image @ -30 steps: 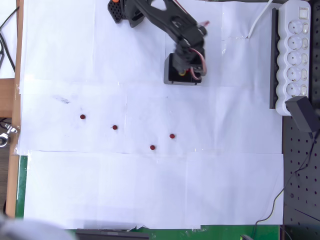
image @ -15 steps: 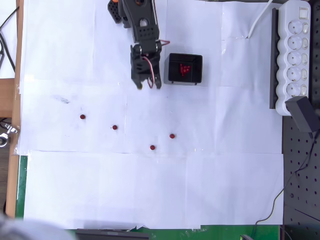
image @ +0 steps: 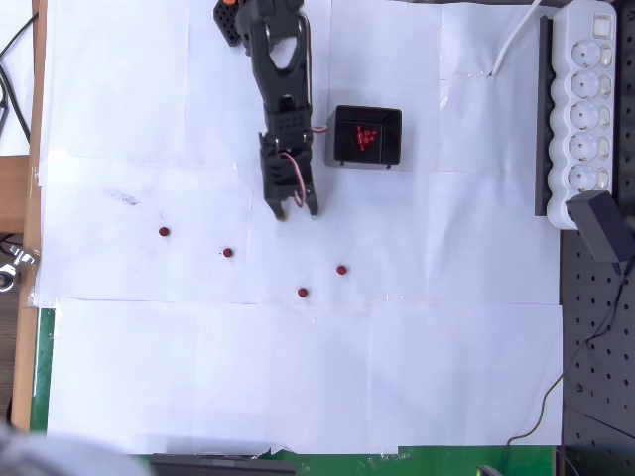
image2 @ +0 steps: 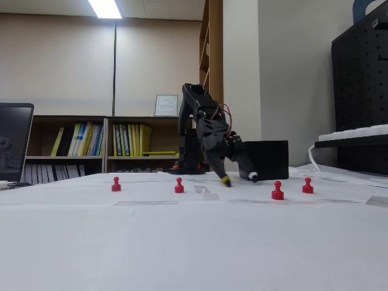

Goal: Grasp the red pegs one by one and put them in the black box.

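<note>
Nearest the low fixed camera lies a broad stretch of white paper [image: 298,377] taped over the bench [image: 40,367], bare of pegs. Beyond it four red pegs stand upright on the paper in a loose row. In the overhead view they run from left to right: one peg [image: 164,232], a second [image: 227,253], a third [image: 303,293] and a fourth [image: 341,270], the third lying closest to the lower edge of the picture. In the fixed view the same four show as small pawn-shaped pieces [image2: 116,183], [image2: 179,185], [image2: 277,190], [image2: 308,185].

Just past the row hangs the pincer [image: 296,210] of the black arm [image: 280,89], its two fingers pointed down toward the paper and parted by a clear gap, with nothing between them. In the fixed view the pincer [image2: 239,179] has one yellow-tipped finger and one white-tipped finger, both close above the paper; whether they touch it I cannot tell. It sits apart from every peg, above the space between the second and third in the overhead view.

Farther back, to the right of the arm in the overhead view, stands the black box [image: 367,137], open-topped, with a small cluster of red pegs [image: 366,138] lying inside it. In the fixed view the black box [image2: 270,160] stands behind the pincer.

At the far right edge of the overhead view lies a white power strip [image: 587,109].
</note>
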Motion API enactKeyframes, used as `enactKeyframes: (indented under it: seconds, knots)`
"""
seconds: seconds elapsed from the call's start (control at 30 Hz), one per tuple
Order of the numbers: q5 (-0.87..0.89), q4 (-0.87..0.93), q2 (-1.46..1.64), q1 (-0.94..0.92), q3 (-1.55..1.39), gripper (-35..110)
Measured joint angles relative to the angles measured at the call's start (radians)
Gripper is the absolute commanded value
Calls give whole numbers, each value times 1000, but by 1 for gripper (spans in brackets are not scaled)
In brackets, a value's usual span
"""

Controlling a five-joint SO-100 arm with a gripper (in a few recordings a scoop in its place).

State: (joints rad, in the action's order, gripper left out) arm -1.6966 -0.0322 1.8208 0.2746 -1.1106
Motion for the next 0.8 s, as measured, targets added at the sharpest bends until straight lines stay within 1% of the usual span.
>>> enactKeyframes:
  seconds: [0.07, 0.4, 0.8]
  knots:
    - [0, -58, 44, 14, -23, 22]
    - [37, -213, 209, 66, -137, 21]
    - [-6, -230, 368, 84, -344, 21]
